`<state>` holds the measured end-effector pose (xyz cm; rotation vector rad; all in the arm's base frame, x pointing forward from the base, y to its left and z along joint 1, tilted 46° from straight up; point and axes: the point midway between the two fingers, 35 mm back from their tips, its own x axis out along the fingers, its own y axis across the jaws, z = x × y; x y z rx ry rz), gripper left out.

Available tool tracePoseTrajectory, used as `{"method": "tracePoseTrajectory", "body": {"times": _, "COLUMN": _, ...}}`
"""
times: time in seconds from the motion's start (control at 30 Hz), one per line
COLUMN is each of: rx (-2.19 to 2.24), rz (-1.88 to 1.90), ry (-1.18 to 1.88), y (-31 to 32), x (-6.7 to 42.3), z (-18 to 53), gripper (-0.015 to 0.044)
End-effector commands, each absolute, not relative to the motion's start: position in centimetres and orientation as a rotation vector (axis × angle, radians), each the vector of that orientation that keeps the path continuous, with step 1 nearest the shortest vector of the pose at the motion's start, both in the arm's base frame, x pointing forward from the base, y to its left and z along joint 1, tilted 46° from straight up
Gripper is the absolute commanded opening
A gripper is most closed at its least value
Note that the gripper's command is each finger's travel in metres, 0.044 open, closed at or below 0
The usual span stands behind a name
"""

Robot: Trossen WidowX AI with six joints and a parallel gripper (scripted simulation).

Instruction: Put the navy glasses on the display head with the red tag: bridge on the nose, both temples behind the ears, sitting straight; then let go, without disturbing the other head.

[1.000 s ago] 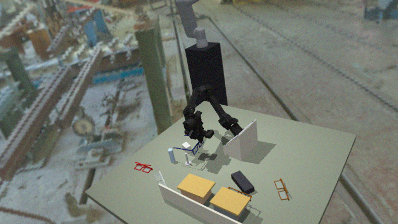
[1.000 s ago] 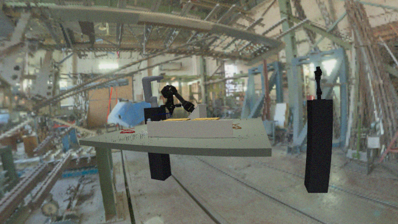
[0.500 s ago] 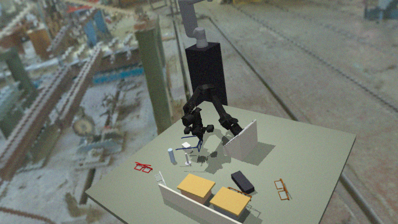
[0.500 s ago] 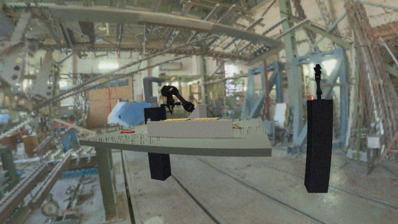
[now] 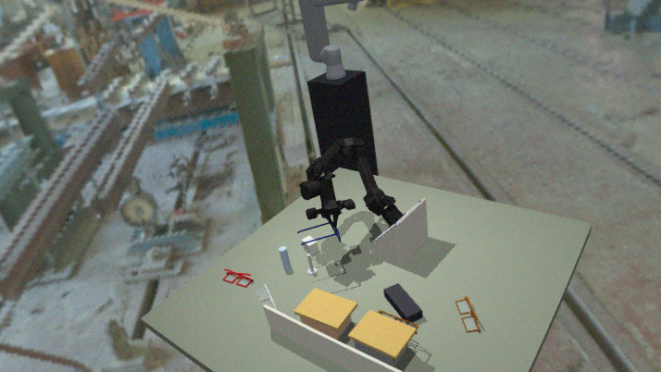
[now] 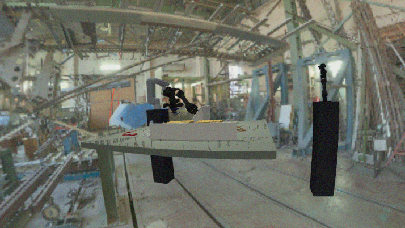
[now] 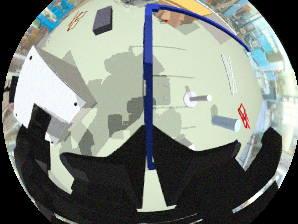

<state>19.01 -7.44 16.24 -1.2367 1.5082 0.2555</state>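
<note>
Navy glasses (image 5: 319,232) hang in the air, pinched at the front frame by the gripper (image 5: 332,221), whose jaws are pressed nearly together on the thin rim; both temples stick out level toward the left of the top view, likely so they can slide past the ears of a head. Places below are given relative to these glasses, nearest first. Just beneath them stands a small white block on a stand (image 5: 310,245), which seems to be a display head, and beside it a white post (image 5: 311,265) and a pale blue cylinder (image 5: 285,259); which one carries the red tag cannot be made out from here. Behind the glasses, the black arm (image 5: 370,185) bends down from its mount beside an upright white panel (image 5: 403,233). Farther toward the viewer lie red glasses (image 5: 238,278) near the edge of the grey-green table (image 5: 509,259), then a dark box (image 5: 403,302), two yellow-topped boxes (image 5: 325,307) behind a low white wall (image 5: 301,335), and orange glasses (image 5: 467,315) well apart to the right. No brand, label or writing is readable in any view.
</note>
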Motion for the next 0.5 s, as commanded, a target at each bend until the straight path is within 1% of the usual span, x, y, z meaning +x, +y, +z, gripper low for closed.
{"method": "tracePoseTrajectory", "body": {"times": 0.0, "rx": -1.310, "rz": 0.348, "ry": 1.459, "y": -7.2, "x": 18.7, "z": 16.7, "gripper": 0.0000}}
{"method": "tracePoseTrajectory", "body": {"times": 0.47, "rx": -1.627, "rz": 0.657, "ry": 1.253, "y": -6.3, "x": 17.7, "z": 18.1, "gripper": 0.0000}}
